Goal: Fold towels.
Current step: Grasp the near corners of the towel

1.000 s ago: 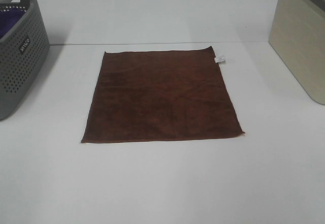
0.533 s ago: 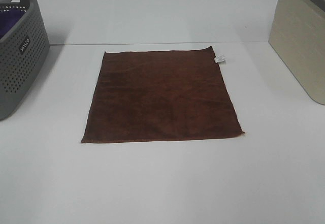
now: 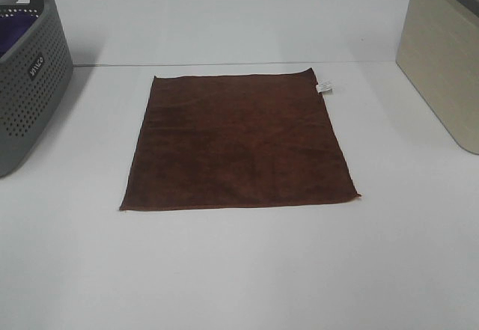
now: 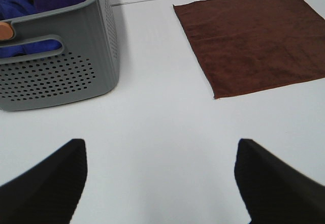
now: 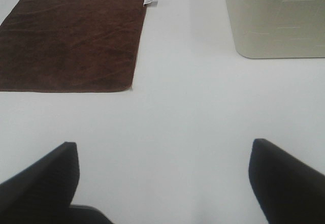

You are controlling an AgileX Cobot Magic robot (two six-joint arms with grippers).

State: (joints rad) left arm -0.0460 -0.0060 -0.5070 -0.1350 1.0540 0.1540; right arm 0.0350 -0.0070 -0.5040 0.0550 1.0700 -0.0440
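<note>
A dark reddish-brown square towel [image 3: 238,143] lies flat and unfolded on the white table, with a small white tag [image 3: 325,87] at its far right corner. It also shows in the left wrist view [image 4: 256,43] and the right wrist view [image 5: 71,38]. My left gripper [image 4: 160,183] is open and empty above bare table, well short of the towel's near left corner. My right gripper [image 5: 162,183] is open and empty above bare table, short of the towel's near right corner. Neither gripper shows in the exterior high view.
A grey perforated basket [image 3: 26,83] stands at the left and holds purple fabric [image 4: 30,0]. A beige bin [image 3: 441,60] stands at the right, also in the right wrist view [image 5: 277,18]. The white table [image 3: 239,270] lies bare in front of the towel.
</note>
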